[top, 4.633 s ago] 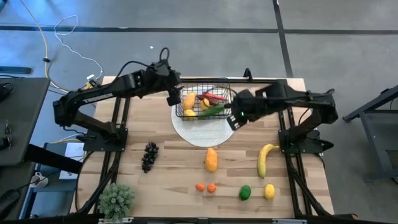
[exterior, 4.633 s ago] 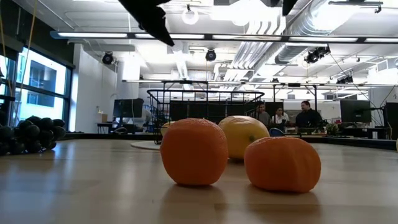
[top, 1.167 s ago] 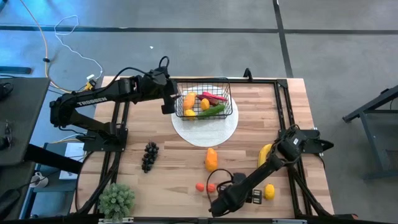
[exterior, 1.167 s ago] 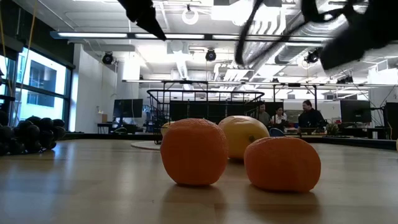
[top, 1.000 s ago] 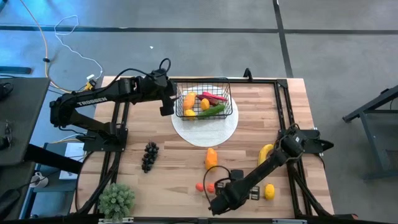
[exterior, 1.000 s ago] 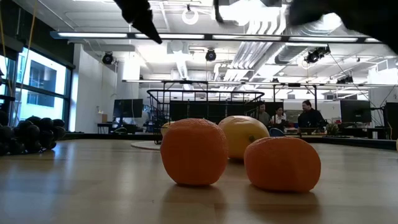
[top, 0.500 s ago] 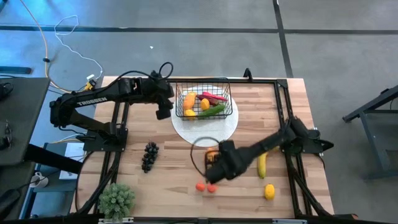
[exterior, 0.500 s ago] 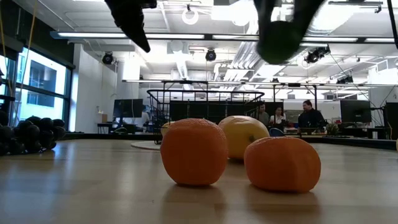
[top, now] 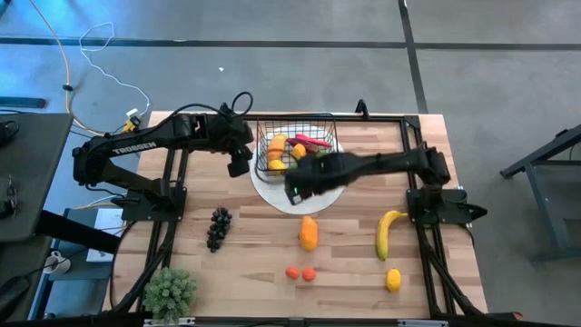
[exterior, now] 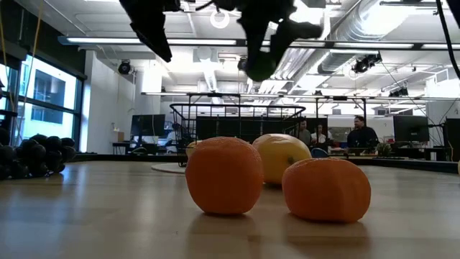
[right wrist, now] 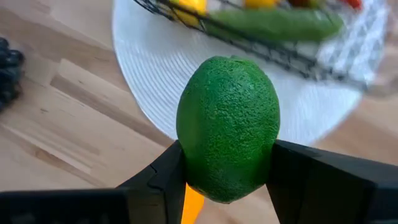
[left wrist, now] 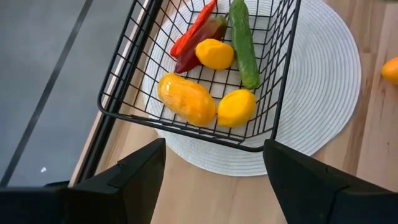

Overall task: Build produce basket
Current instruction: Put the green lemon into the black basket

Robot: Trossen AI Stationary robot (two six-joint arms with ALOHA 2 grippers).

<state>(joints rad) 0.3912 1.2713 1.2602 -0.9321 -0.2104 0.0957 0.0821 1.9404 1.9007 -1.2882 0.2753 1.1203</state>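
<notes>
Since half a second ago the right gripper [top: 300, 186] has moved from the lower centre of the high view, above the oranges, up to the plate's [top: 331, 193] lower edge, just below the basket [top: 297, 152]. The left gripper [top: 238, 163] has stayed at the basket's left side. The lime, on the table 4.6 s ago, is gone from its place beside the lemon [top: 393, 279].

The right wrist view shows what the high view blurs: the right gripper [right wrist: 227, 186] is clamped on the lime [right wrist: 227, 145], which hangs over the plate's [right wrist: 149, 74] edge with the basket [right wrist: 261, 37] beyond. The left wrist view shows the left gripper [left wrist: 211, 174] spread wide and empty, over the near wall of the basket [left wrist: 186, 118], which holds a cucumber [left wrist: 244, 43], red chillies [left wrist: 196, 34] and three yellow pieces.

The low view shows both arms dark overhead, two oranges [exterior: 224, 175] close up with a yellow fruit [exterior: 282, 157] behind them, and the basket [exterior: 237, 122] farther back.

The table [top: 254, 254] is light wood. On it lie grapes [top: 218, 227], a mango [top: 309, 232], a banana [top: 388, 232], oranges [top: 300, 272] and a potted plant [top: 170, 292]. The room behind has a high ceiling with ducts and lights; people [exterior: 356, 132] sit at the far right.
</notes>
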